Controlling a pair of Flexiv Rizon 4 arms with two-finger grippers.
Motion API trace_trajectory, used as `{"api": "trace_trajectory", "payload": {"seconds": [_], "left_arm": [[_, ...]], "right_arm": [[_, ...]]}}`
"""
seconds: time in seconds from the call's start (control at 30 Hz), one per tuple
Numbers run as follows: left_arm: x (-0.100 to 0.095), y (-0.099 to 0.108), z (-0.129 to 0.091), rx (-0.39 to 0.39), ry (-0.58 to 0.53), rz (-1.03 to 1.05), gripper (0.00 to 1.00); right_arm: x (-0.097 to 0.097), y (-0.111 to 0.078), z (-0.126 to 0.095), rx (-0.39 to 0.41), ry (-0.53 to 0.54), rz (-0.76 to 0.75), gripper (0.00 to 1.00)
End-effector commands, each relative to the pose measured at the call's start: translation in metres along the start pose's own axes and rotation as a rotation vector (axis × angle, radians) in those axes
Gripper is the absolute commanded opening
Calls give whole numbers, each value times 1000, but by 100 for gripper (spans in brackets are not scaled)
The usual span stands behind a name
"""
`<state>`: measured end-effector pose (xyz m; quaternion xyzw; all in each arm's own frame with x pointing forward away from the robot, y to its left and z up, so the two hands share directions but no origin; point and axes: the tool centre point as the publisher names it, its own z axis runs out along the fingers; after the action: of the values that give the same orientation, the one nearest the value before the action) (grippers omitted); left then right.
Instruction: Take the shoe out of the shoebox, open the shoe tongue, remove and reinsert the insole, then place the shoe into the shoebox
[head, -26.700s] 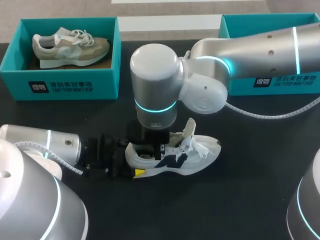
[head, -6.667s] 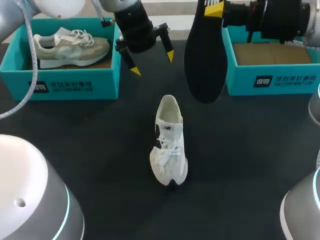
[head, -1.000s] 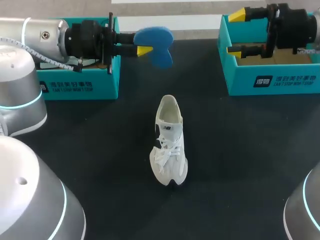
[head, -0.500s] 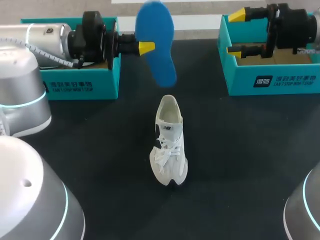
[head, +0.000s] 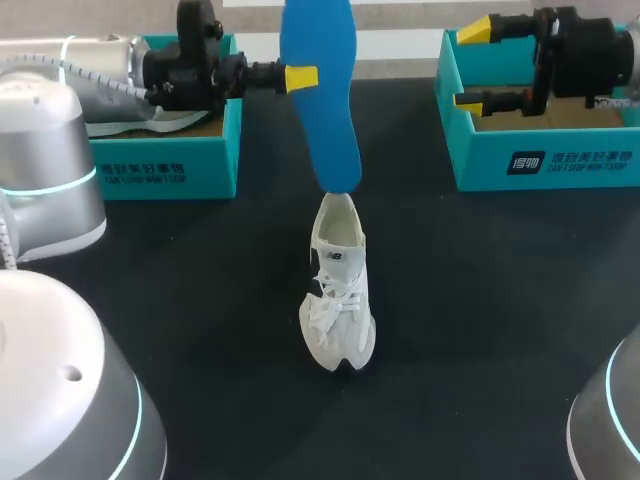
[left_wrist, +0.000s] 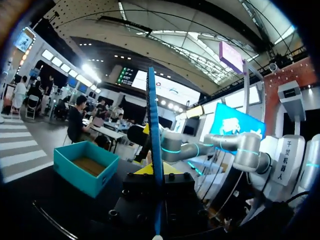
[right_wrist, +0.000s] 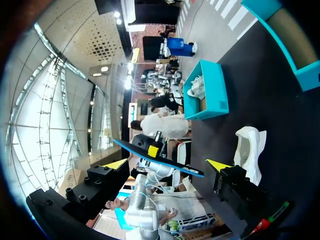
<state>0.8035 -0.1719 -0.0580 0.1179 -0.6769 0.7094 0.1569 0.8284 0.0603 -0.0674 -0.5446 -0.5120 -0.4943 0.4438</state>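
From the head view, my left pincer (head: 300, 77) is clamped on the blue insole (head: 320, 100), which hangs broadside, its lower end at the heel of the white shoe (head: 338, 285). The shoe lies mid-counter (head: 500, 330), heel at 12 o'clock, toe at 6. The left wrist view shows the insole (left_wrist: 152, 145) only edge-on, a thin blue line gripped in that pincer (left_wrist: 154, 172), with the open-topped right shoebox (left_wrist: 85, 167) beyond. The right wrist view adds my right pincer (right_wrist: 167, 164) spread wide with nothing in it, and the insole (right_wrist: 160, 159) hanging free above the shoe (right_wrist: 247, 150).

Half a second ago the insole sat higher, clear of the heel; it has since swung down. The right pincer (head: 472, 64) has not moved from over the right shoebox (head: 540, 160) at 2 o'clock.

I cannot tell whether insole and heel touch. At 10 o'clock my left arm hides most of the grey shoe (head: 150, 118) in the left shoebox (head: 160, 165).
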Motion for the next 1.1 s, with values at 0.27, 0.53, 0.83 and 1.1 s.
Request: {"api": "trace_trajectory", "payload": {"seconds": [0.27,0.53,0.83,1.1], "left_arm": [[-1,-1,0,50,29,-711,0],[-1,-1,0,50,29,-711,0],[-1,-1,0,50,29,-711,0],[-19,15,9,69,99,-897,0]], "right_arm": [[0,0,1,-1,-3,1,100],[0,0,1,-1,-3,1,100],[0,0,1,-1,-3,1,100],[6,-19,19,-58,-183,-64,100]]}}
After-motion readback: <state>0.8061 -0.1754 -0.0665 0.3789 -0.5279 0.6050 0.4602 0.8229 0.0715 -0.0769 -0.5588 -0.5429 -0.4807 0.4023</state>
